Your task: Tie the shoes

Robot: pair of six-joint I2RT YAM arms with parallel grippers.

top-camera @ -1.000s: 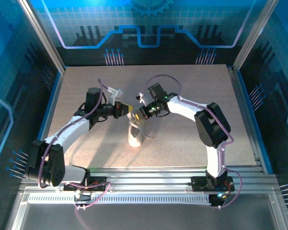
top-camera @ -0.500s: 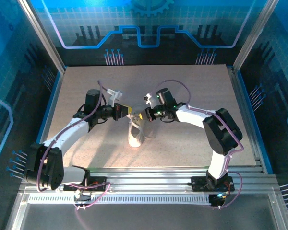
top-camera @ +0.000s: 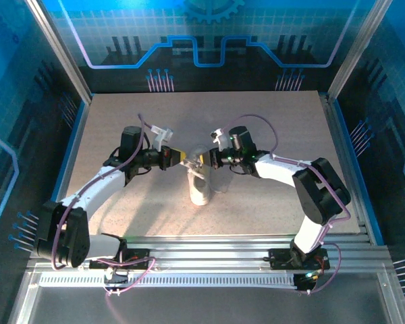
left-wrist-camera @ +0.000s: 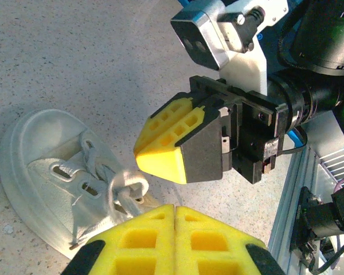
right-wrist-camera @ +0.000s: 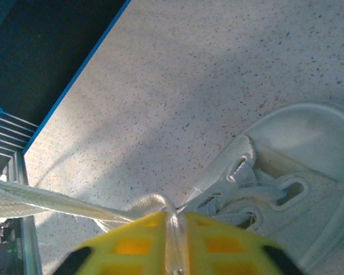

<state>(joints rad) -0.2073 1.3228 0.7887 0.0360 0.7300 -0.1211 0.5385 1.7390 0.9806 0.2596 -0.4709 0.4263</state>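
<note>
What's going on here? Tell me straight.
A robot is working on the laces of a small white sneaker lying on the table. The left tool and right tool face each other, close together, just above the shoe's lacing. The right tool pinches a white lace between its pads, with a strand stretched off to the side. The left tool is shut beside the lace loops. I can't tell whether it grips one. No finished bow shows.

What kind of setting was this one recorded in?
Probably a purpose-built robot demo or test cell: a speckled tabletop edged by aluminium rails, walled in by blue circuit-print panels.
</note>
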